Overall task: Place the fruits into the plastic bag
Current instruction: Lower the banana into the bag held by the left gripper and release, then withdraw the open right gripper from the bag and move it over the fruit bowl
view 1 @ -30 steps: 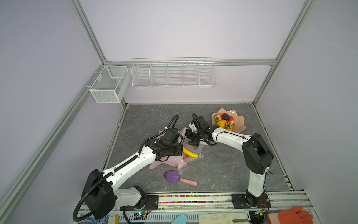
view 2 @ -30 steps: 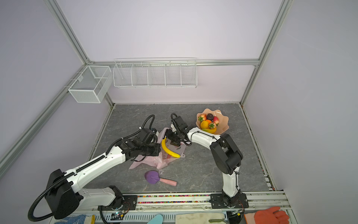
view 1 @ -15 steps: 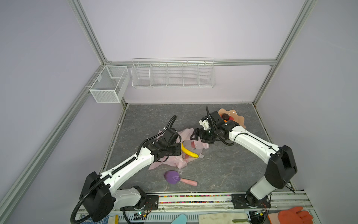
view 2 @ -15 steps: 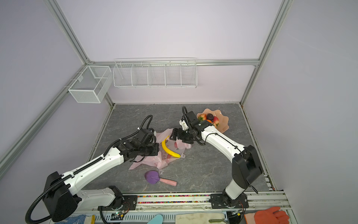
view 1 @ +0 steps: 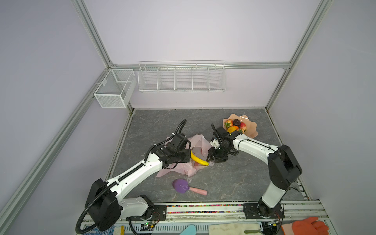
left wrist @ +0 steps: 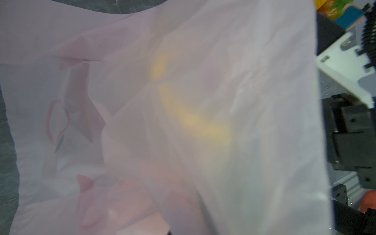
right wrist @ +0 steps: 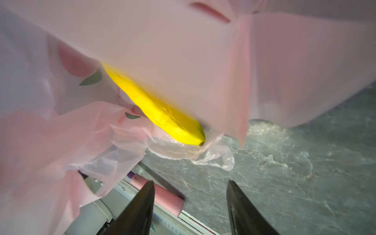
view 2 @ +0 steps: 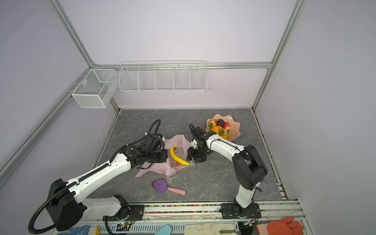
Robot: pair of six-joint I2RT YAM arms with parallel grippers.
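Banana [view 1: 198,159] in bag [view 1: 200,142]; bowl [view 1: 252,130] behind, rightward

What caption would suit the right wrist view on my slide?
Right gripper, open and empty, faces a yellow banana lying in the mouth of the pink plastic bag.

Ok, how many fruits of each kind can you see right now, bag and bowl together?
Bananas: 2, one in the plastic bag, one mostly hidden in the bowl
Strawberries: 3, in the bowl
Oranges: 2, in the bowl
Dark purple-brown ball: 1, in the bowl
Total: 8
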